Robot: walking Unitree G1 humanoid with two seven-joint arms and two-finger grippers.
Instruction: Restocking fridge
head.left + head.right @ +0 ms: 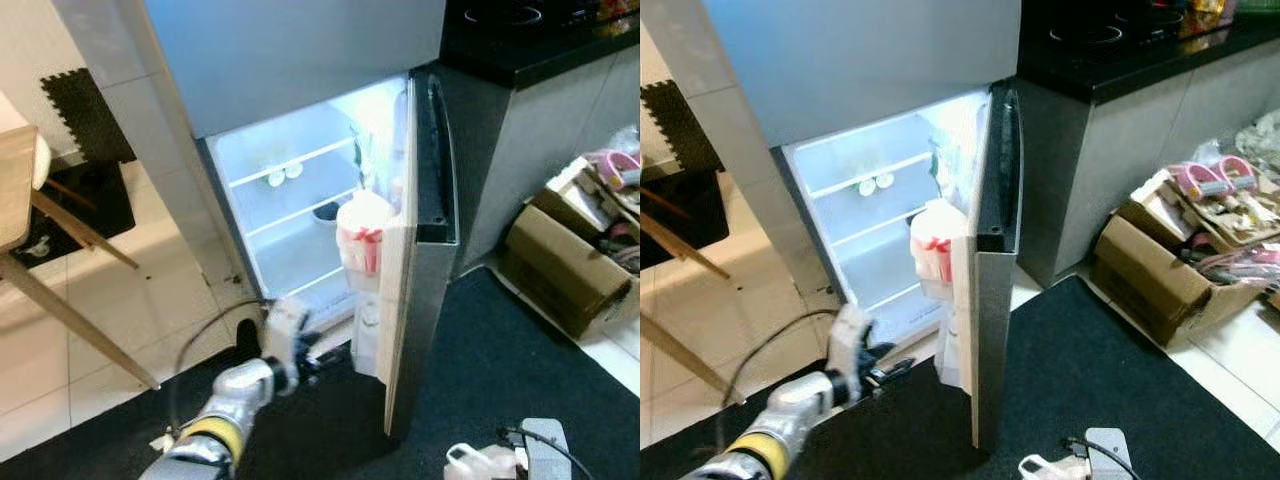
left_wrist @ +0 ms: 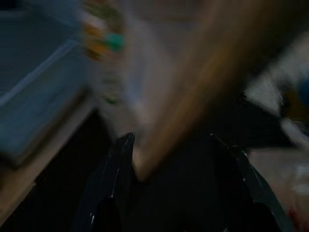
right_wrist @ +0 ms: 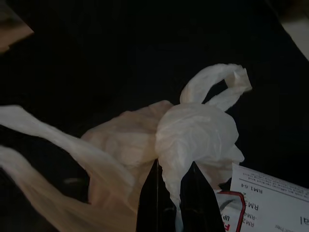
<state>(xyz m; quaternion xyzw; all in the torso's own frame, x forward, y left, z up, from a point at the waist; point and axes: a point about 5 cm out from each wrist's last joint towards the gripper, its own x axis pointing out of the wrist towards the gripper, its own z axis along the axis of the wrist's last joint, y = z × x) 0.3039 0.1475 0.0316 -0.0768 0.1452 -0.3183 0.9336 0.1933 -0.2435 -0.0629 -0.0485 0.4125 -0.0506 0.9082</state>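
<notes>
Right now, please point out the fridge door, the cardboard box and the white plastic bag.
fridge door (image 1: 432,150): left eye view, dark outer edge near its top.
cardboard box (image 1: 560,272): left eye view, brown side wall.
white plastic bag (image 3: 198,133): right wrist view, its knotted bunch.

Left end effector (image 2: 171,145) spread, blurry — right end effector (image 3: 174,186) pinched.
</notes>
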